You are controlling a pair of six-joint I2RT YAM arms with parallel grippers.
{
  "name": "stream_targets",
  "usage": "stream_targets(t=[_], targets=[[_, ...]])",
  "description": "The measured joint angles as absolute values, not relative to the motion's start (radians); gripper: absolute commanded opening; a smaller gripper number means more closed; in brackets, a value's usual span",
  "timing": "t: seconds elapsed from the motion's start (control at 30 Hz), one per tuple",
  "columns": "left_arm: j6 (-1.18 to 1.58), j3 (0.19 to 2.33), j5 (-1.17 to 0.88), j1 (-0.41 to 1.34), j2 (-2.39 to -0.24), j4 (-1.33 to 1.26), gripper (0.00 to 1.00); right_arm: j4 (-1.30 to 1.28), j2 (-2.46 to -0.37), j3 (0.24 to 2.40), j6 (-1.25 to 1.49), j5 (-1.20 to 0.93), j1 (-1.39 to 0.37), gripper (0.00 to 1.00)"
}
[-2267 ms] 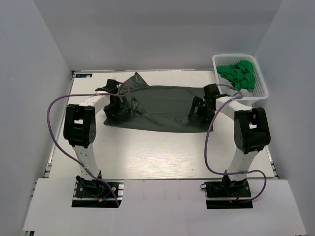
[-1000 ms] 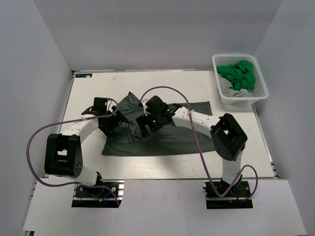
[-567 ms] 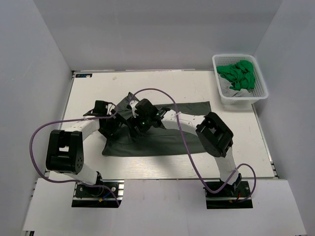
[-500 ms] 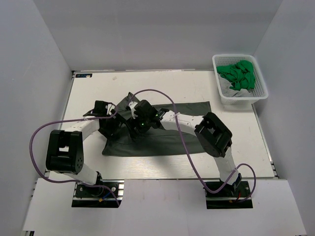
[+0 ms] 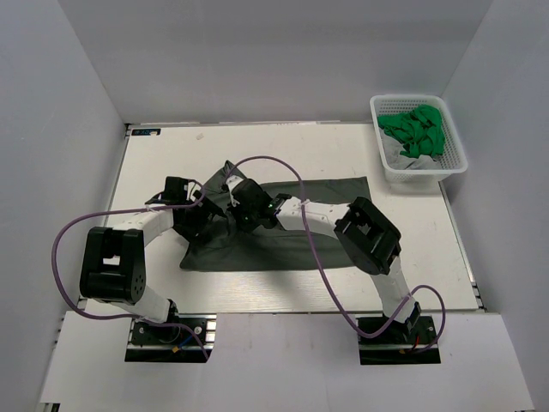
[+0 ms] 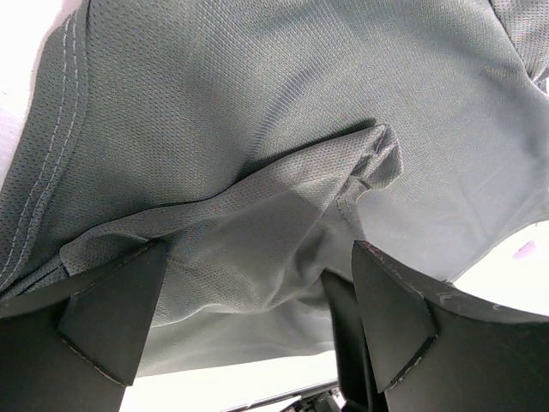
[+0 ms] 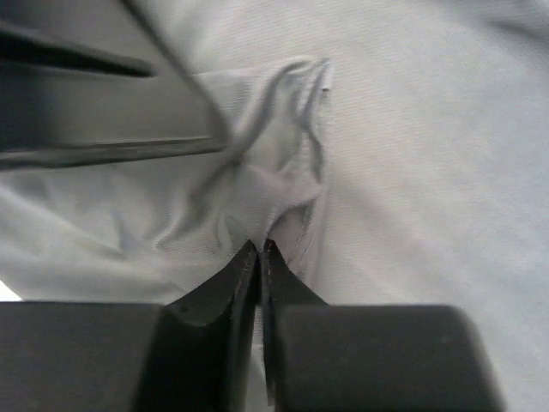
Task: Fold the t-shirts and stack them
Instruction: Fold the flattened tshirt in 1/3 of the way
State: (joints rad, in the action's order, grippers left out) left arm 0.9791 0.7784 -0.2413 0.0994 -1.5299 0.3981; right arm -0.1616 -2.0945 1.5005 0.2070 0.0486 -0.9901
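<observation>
The dark charcoal grey t-shirt [image 5: 317, 225] lies spread across the middle of the table, bunched at its left end. My right gripper [image 5: 230, 199] reaches over to that bunched end. In the right wrist view the right gripper [image 7: 260, 245] is shut on a raised fold of the grey t-shirt [image 7: 412, 172]. My left gripper [image 5: 190, 220] sits just left of it, low over the same end. In the left wrist view the left gripper [image 6: 257, 257] stands open, straddling a wrinkle of the grey t-shirt [image 6: 257, 112]. The green t-shirts [image 5: 417, 129] lie crumpled in the basket.
The white lattice basket [image 5: 455, 163] stands at the table's back right corner. The white table [image 5: 300, 146] shows bare behind and in front of the shirt. Grey walls close in on the left, back and right. Purple cables loop over both arms.
My right arm has swung from the shirt's right end over to its left end, and its jaws have closed on a fold there. The left gripper has stayed open and moved a little toward the front, turning as it went.
</observation>
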Motion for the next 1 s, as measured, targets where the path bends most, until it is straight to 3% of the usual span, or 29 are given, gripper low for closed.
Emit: stream_targets(t=[0.1, 0.23, 0.37, 0.4, 0.5, 0.57, 1.0], targets=[[0.985, 0.778, -0.235, 0.099, -1.529, 0.400, 1.00, -0.150, -2.094, 1.484, 0.233, 0.091, -0.986, 0.00], [0.989, 0.778, -0.225, 0.099, -1.528, 0.403, 1.00, -0.159, -2.094, 1.480, 0.272, 0.150, -0.977, 0.02], [0.993, 0.778, -0.221, 0.099, -1.525, 0.406, 1.00, -0.161, -2.086, 1.458, 0.289, 0.168, -0.969, 0.26], [0.993, 0.778, -0.220, 0.099, -1.525, 0.407, 1.00, -0.165, -2.081, 1.447, 0.286, 0.161, -0.969, 0.37], [0.993, 0.778, -0.218, 0.099, -1.524, 0.408, 1.00, -0.183, -2.061, 1.419, 0.274, 0.128, -0.963, 0.58], [0.992, 0.778, -0.218, 0.099, -1.524, 0.408, 1.00, -0.196, -2.049, 1.415, 0.262, 0.109, -0.962, 0.64], [0.899, 0.823, -0.187, 0.099, -1.515, 0.466, 1.00, -0.231, -2.013, 1.562, 0.262, 0.120, -0.952, 0.66]])
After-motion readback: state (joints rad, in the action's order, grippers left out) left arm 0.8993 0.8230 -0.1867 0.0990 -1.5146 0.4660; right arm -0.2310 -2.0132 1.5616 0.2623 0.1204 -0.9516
